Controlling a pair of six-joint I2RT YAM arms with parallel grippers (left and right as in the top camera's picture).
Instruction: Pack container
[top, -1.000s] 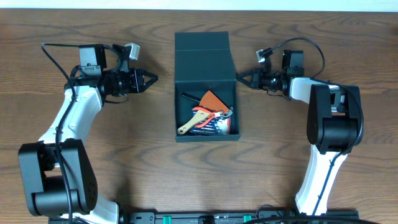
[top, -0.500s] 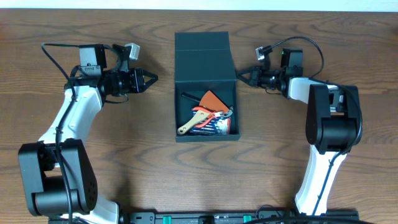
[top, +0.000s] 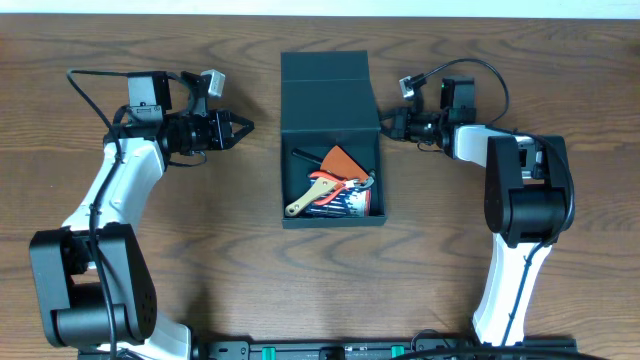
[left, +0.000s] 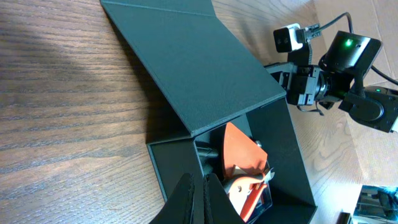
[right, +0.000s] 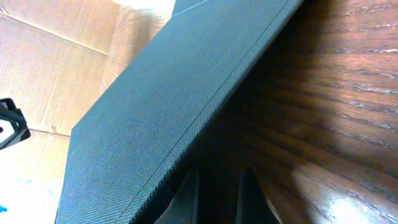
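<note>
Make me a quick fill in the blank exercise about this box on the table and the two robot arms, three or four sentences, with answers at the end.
1. The lid of the container is ___.
2. Of the left gripper and the right gripper, the ___ one is nearer the container.
3. The flat piece inside the container is coloured ___.
4. The left gripper holds ___.

Missing words: open; right; orange; nothing.
</note>
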